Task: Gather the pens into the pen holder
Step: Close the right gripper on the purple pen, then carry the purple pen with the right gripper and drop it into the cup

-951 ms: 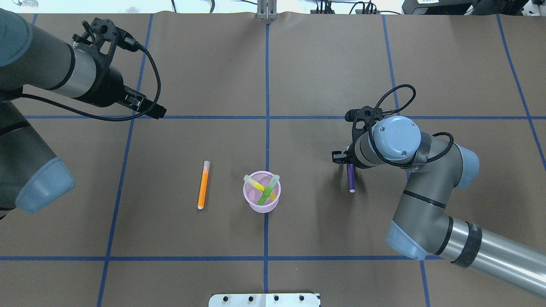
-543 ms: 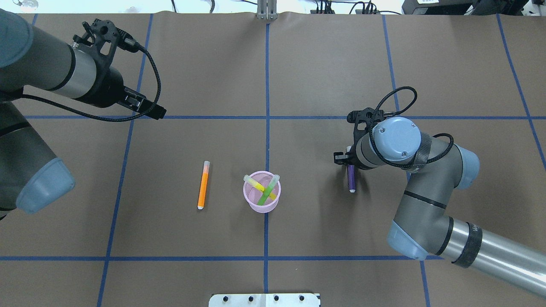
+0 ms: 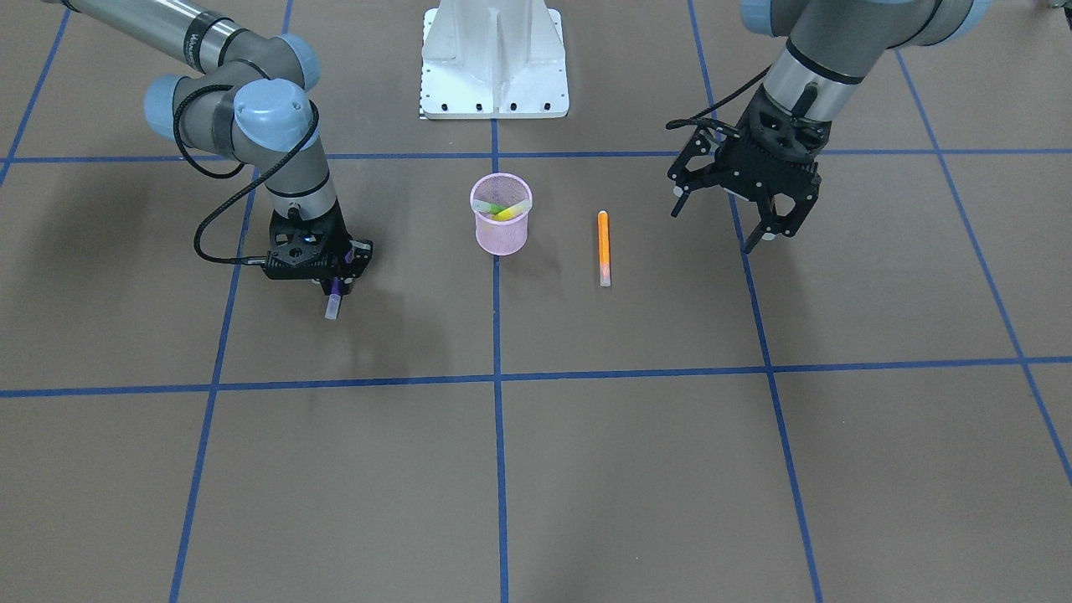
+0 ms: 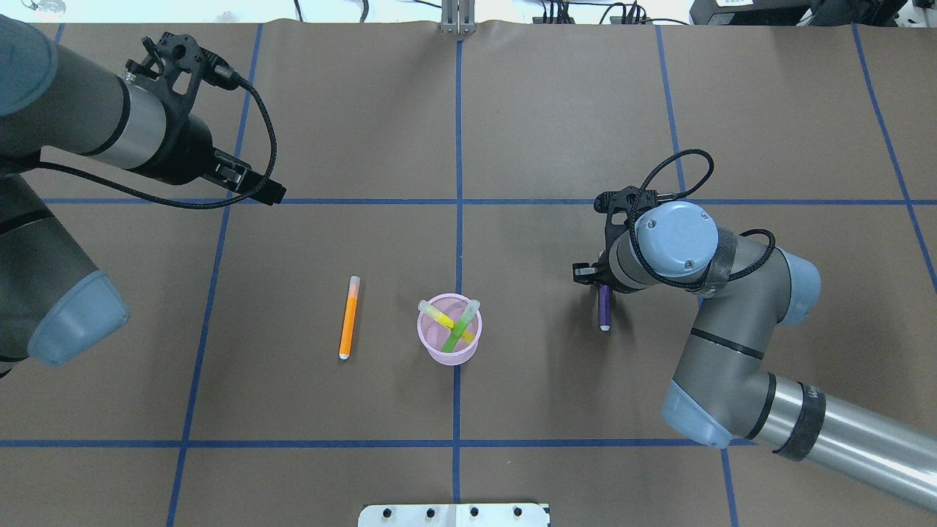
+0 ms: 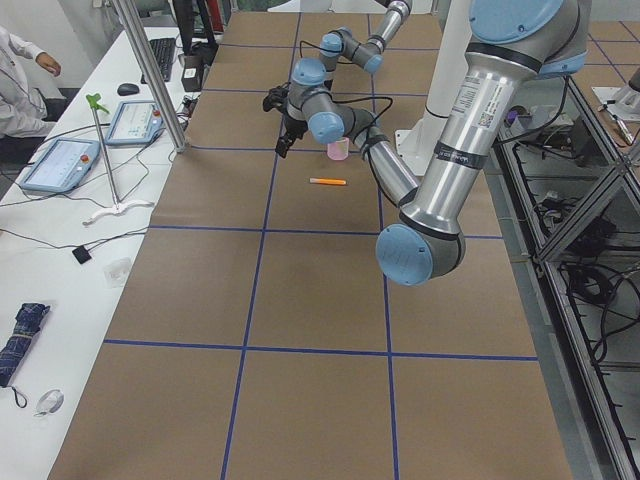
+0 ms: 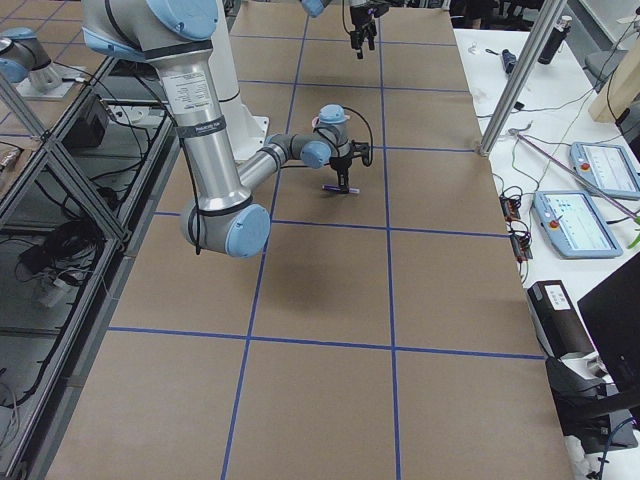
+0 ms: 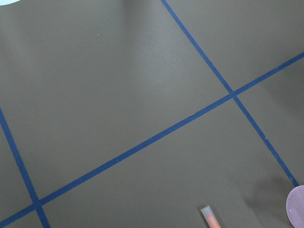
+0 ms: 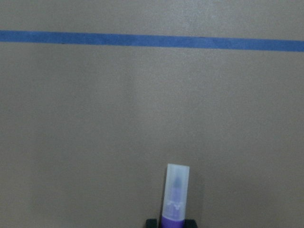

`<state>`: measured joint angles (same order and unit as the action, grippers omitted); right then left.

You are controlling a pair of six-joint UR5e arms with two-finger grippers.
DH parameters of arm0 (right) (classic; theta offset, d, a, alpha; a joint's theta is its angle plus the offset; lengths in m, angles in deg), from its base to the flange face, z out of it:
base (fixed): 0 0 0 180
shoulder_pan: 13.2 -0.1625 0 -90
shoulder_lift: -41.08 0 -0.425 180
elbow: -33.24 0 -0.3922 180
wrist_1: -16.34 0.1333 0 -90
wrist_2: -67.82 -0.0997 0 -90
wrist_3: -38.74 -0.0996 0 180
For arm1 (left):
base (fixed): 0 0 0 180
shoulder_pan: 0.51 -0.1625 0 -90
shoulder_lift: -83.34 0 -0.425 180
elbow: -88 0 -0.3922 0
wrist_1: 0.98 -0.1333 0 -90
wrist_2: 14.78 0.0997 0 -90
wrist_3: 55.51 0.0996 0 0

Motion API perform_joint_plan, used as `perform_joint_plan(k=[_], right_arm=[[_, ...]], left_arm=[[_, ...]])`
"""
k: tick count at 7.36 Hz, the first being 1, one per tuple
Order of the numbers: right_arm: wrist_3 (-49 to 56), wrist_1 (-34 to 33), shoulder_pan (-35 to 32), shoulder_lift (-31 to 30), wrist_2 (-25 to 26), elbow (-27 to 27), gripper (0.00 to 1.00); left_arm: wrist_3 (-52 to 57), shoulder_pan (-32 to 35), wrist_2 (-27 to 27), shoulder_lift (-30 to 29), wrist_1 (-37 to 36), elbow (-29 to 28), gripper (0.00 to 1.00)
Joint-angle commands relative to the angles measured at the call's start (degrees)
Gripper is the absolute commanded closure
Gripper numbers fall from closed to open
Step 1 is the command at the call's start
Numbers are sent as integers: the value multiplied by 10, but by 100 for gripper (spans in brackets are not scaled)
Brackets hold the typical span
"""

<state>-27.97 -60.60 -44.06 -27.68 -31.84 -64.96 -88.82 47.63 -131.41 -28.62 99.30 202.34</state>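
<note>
Right claw point(image 3: 334, 288) clamps the half-hidden purple pen point(image 4: 604, 312); left claw point(image 3: 769, 236) is spread apart.

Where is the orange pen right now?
In the overhead view, the orange pen lies flat on the table on the robot's left side. It is just left of the pink pen holder and not touching it.

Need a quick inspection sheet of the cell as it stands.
Surface: brown paper table with blue tape grid.
Job's things: pen holder upright, holding yellow pen and green pen; orange pen lying beside it; purple pen at right gripper.
Clutter: nothing seen.
Grippers: left gripper open, empty; right gripper shut on purple pen.
Cables: wrist cables looped, clear of pens.
Surroundings: robot base; side benches with tablets.
</note>
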Motion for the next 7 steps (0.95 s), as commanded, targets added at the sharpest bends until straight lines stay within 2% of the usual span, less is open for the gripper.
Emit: perform_joint_plan(k=[1, 3, 5, 6, 7], right_arm=[[1, -2, 1, 1, -1, -4, 100], [14, -1, -3, 4, 5, -26, 100], [70, 5, -3, 12, 101, -94, 100], [71, 7, 1, 21, 119, -130, 100], [71, 8, 24, 42, 171, -151, 100]], left_arm=[[0, 0, 0, 0, 0, -1, 0], [0, -1, 0, 0, 0, -1, 0], [9, -5, -1, -4, 2, -6, 0], [9, -5, -1, -3, 2, -6, 0], [9, -6, -1, -1, 2, -8, 0]])
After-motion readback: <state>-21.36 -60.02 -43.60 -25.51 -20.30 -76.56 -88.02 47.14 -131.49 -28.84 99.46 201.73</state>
